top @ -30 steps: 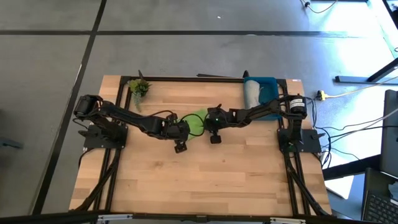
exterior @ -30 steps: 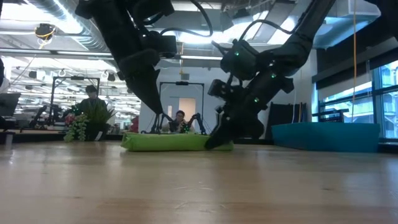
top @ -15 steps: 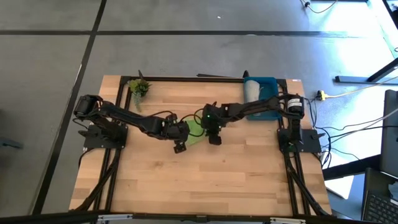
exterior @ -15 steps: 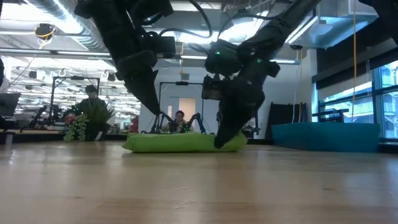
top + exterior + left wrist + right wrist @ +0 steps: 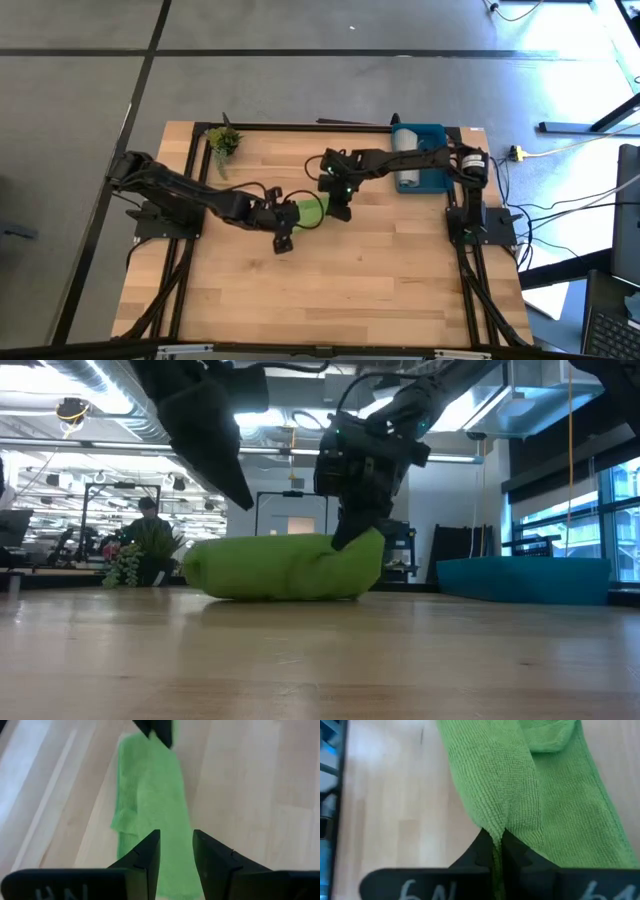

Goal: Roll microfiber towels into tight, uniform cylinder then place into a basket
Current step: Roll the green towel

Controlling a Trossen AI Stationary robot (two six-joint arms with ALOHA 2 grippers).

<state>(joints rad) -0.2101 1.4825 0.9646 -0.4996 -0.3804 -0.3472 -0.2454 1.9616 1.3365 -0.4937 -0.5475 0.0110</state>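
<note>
Green towel (image 5: 306, 211) mid-worktop, bunched roll, long axis running tool to tool | right tool (image 5: 340, 212) clamped on its right-end edge, lifted | left tool (image 5: 282, 243) at opposite end, jaws parted, gripping nothing | basket (image 5: 430, 172) far right, nearer right arm

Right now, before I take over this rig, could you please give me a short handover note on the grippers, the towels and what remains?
Right gripper: shut on an edge of the green towel, holding it off the table.
Left gripper: jaws apart over the same towel's other end; no grip visible.
Green towel: mid-table, bunched into a loose roll, not yet tight.
Grey towel: already rolled and lying in the blue basket at the far right corner.
Left to do: finish rolling the green towel, then place it in the basket.
</note>
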